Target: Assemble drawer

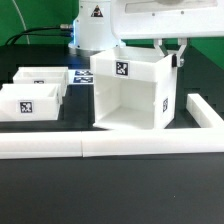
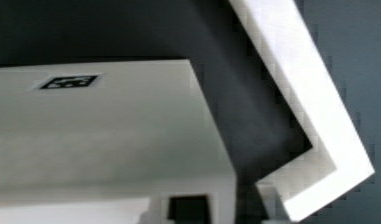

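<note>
On the exterior view's left, two low white trays lie on the dark bench (image 1: 110,190), the rear tray (image 1: 40,76) behind the front tray (image 1: 28,103). Each shows a square black-and-white tag, and their knobs cannot be made out. To their right stands the tall white casing (image 1: 128,95), hollow side toward the camera, with one tag on its upper panel and another on its side wall. It stands inside the long front bar (image 1: 110,148) and the right bar (image 1: 203,115). The wrist view shows only the casing's tagged panel (image 2: 98,130) and a bar corner (image 2: 293,90). The jaws hang at the casing's upper edge on the exterior view's right. They clamp that wall.
</note>
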You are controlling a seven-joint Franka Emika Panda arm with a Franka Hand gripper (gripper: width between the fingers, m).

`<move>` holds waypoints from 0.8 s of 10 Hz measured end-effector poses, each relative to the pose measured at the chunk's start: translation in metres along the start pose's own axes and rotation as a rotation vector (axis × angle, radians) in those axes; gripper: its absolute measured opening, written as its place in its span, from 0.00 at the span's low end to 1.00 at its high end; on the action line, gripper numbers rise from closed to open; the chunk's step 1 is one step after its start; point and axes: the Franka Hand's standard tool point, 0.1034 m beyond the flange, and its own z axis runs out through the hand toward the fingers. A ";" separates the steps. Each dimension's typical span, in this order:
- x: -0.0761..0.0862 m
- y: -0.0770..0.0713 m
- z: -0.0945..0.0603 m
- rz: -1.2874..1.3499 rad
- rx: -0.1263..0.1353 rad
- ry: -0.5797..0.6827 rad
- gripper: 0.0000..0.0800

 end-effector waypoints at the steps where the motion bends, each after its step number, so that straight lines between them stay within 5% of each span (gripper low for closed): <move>1: -0.001 -0.002 -0.001 0.062 0.007 -0.002 0.05; 8: -0.014 -0.018 0.005 0.695 0.026 -0.044 0.05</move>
